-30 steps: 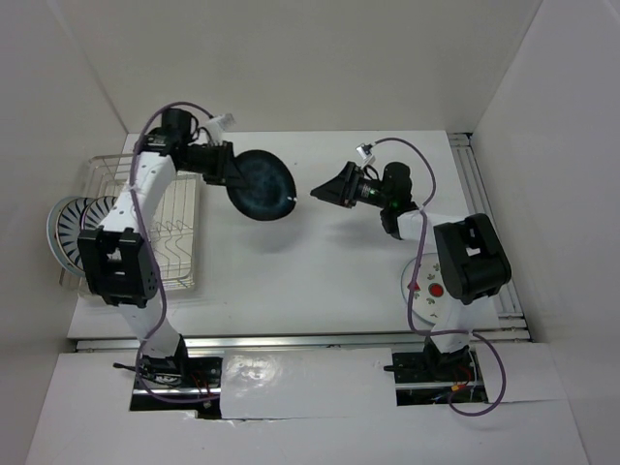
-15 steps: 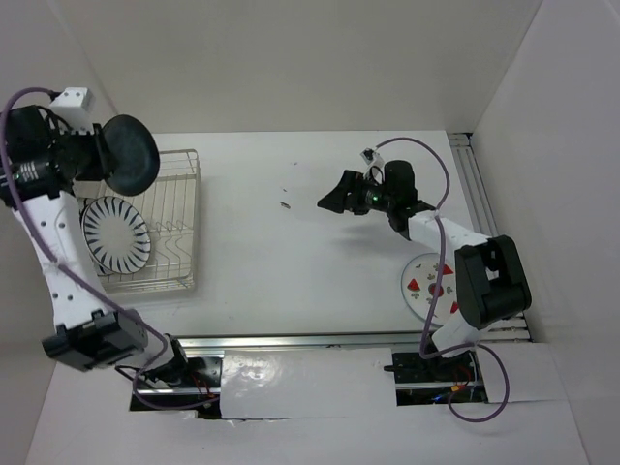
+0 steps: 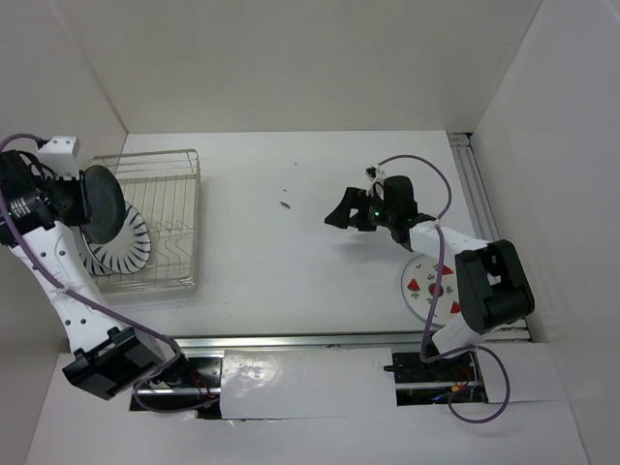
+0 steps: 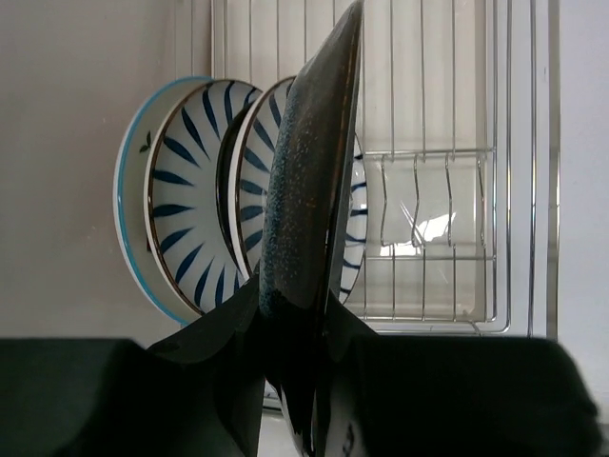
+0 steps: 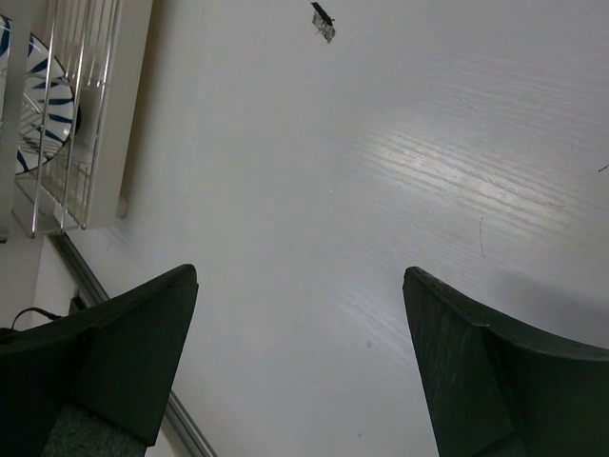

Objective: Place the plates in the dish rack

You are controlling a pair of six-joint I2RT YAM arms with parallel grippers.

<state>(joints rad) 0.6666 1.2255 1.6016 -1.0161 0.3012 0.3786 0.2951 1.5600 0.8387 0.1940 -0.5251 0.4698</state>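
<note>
- Left gripper (image 4: 297, 319) is closed on the rim of a blue plate (image 4: 309, 181), which it holds on edge
- In the left wrist view the blue plate shows as a thin dark sliver, its long line running from the jaws at the bottom straight up the frame, leaning slightly right at the top
- Just left of it stand two striped plates (image 4: 176, 190), upright side by side, striped faces turned toward the blue plate
- Rack (image 4: 447, 190) lies behind and to the right, its wires running up the frame with empty tines on that side
- The top view shows more of the blue plate, a dark oval over the rack's left end that partly covers one striped plate; parts of two striped faces can be made out there
- Whether the blue plate's far rim touches the rack cannot be told from either view
- Right gripper (image 3: 339, 211) hovers over the middle of the table (image 3: 291, 281), well apart from the rack, pointing left, jaws spread wide with nothing between them
- The right wrist view shows bare table between the jaws, a small dark speck (image 5: 324, 21) at the top, and a corner of the rack at upper left
- A melon plate (image 3: 426, 291) lies flat on the table by the right arm, seen only in the top view
</note>
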